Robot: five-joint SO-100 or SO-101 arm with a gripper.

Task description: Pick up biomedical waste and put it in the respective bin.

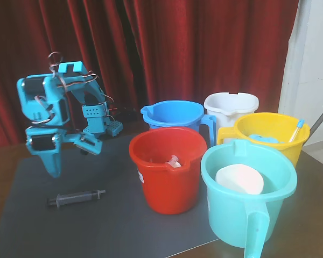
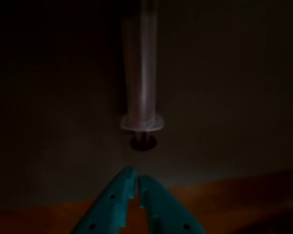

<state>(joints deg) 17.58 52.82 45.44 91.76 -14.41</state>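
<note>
The pincer (image 2: 136, 178) enters the wrist view from 6 o'clock with its two teal tips almost meeting, only a thin slit between them, and it holds nothing. Just beyond the tips, toward 12 o'clock, the syringe (image 2: 141, 83) lies flat on the dark mat (image 2: 224, 97), its flange and dark plunger end nearest the pincer and its barrel running away up the view; tips and plunger end are near but apart. In the fixed view the pincer (image 1: 54, 171) hangs point down over the mat (image 1: 113, 215), and the syringe (image 1: 75, 199) lies at about 5 o'clock from it, just beside and lower in the picture, long axis roughly 9 to 3 o'clock. The red bin (image 1: 167, 183) stands well apart at 3 o'clock from the syringe, with a small pale object inside; the blue bin (image 1: 175, 114), white bin (image 1: 231, 105), yellow bin (image 1: 272, 129) and teal bin (image 1: 247, 199) cluster around it on the desk (image 1: 317, 166). The syringe looks light, rigid and smooth, so it will likely roll or skid if nudged from one side, and the round barrel may squirt out of a shallow pinch. The best hold is probably across the barrel's middle, jaws opened wider first and set square to its length; the flange could stop sliding if gripped just ahead of it.
</note>
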